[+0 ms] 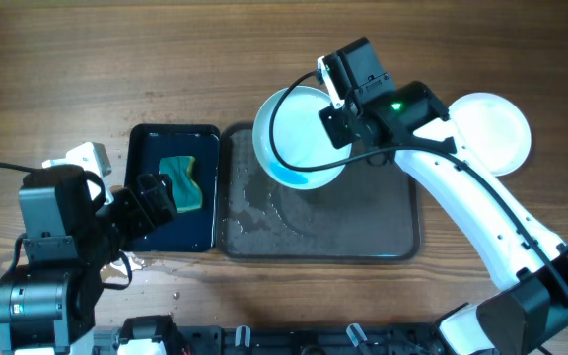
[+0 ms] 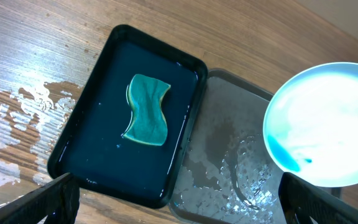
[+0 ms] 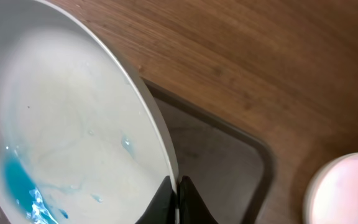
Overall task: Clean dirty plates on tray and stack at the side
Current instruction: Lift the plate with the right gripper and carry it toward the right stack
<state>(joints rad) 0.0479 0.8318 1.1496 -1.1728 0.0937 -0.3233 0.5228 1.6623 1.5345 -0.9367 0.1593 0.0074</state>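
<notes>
Plate (image 1: 299, 138) from overhead: white, held tilted above the upper left part of the wet grey tray (image 1: 363, 222), with blue liquid (image 1: 294, 177) pooled along its lower edge. The right end effector (image 1: 336, 125) grips its right rim. A second plate (image 1: 491, 131) lies on the counter (image 1: 116, 59) just beside the tray's upper right corner. To the left, touching the grey tray, sits a smaller black tray (image 1: 146, 158) holding a teal sponge (image 1: 183, 184); the left end effector (image 1: 151, 202) hovers over its left side.

The left wrist view looks down on the black tray (image 2: 98, 93), the sponge (image 2: 146, 109) lying flat in it, and water (image 2: 30, 99) spilled on the counter beside it. Its fingers (image 2: 48, 202) stand wide apart at the bottom corners, holding nothing. The plate (image 2: 328, 118) shows at right, blue smeared along its lower left.

In the right wrist view, the fingers (image 3: 191, 202) are clamped on the plate's (image 3: 73, 124) rim, with the grey tray (image 3: 229, 149) below and the second plate (image 3: 347, 186) at the lower right.
</notes>
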